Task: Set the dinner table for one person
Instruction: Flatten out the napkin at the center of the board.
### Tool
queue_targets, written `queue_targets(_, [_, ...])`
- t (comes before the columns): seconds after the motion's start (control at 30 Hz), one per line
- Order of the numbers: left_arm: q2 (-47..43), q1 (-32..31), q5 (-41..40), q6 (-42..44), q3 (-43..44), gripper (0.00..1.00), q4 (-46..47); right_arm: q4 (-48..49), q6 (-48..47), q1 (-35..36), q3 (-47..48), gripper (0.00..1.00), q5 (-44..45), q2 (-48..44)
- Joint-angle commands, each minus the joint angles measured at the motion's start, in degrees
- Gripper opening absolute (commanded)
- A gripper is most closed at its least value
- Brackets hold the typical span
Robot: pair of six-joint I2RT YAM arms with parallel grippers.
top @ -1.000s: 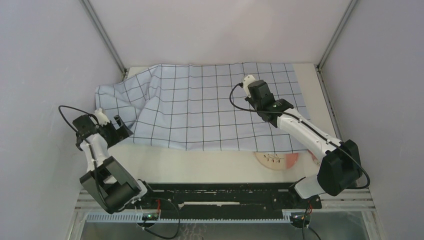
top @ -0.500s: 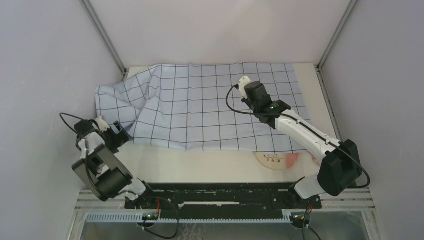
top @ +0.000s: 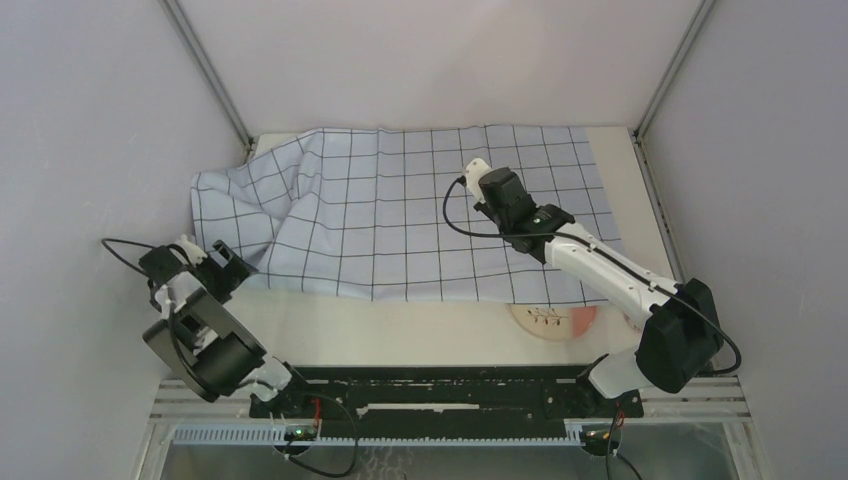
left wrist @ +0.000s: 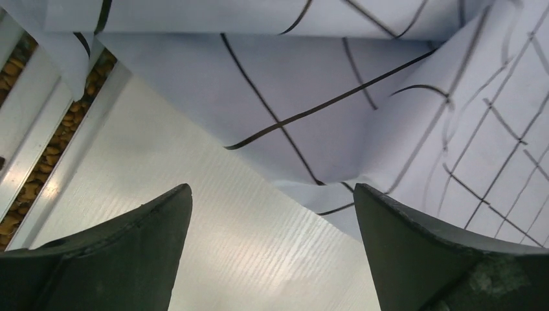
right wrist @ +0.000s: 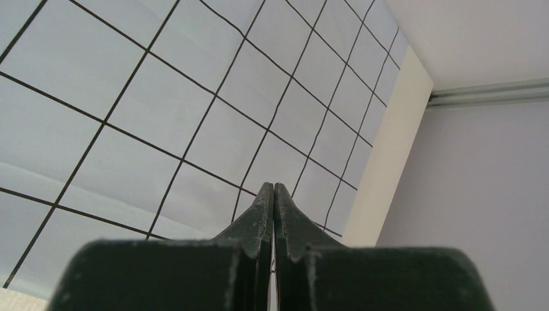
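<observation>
Cream-white and smooth, the counter (top: 410, 335) fills the floor of the enclosure. It shows bare in a broad band along its near side and in a narrow strip along its right edge. Most of its far half lies under a pale-blue cloth (top: 400, 200) printed with a black grid. The cloth lies flat across the middle and right. Toward the far-left corner it is rumpled into folds, and its near-left corner is bunched and doubled over itself.

At the cloth's near edge on the right, a round pale dish (top: 553, 322) with a pink patch peeks out. Its far part is hidden where cloth and arm cross it.

The right arm (top: 600, 262) reaches diagonally from its base at the near right out over the middle of the cloth. The right end effector (right wrist: 273, 189) has its two dark fingers pressed together with nothing between them, and it points across flat grid squares toward the counter's bare right strip. The tips do not touch the fabric.

The left arm (top: 200, 340) is folded close to its base at the near left. The left end effector (top: 230, 265) is spread wide and holds nothing. It is over the spot where the folded near-left corner of the cloth meets bare counter. In the left wrist view, metal rails (left wrist: 32, 136) run just beyond the counter's left edge.

Both arm bases sit on a black rail (top: 430, 385) along the near edge, and plain pale walls enclose the other three sides.
</observation>
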Motion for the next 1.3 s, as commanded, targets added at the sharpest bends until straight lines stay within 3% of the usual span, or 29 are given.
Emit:
queue_targets(0.0, [-7.2,0.4,3.2,-3.6,-3.2,0.99,8.5,3.6,-2.1,1.7,0.2,0.03,2.2,-0.5])
queue_targets(0.37, [-6.0,0.4,4.9,-4.5,-4.5,0.99,6.9,4.9,-5.5,3.7,0.2,0.03,5.8,-1.0])
queue_targets(0.87, [-2.6,0.4,3.4,-7.6,-7.2,0.98,14.1,3.0,-5.2,4.5,2.1,0.02,6.0,0.2])
queue_targets(1.27, [-0.2,0.2,1.2,-11.9,-8.1,0.84,21.5,3.7,-6.4,5.6,2.1,0.02,6.8,1.3])
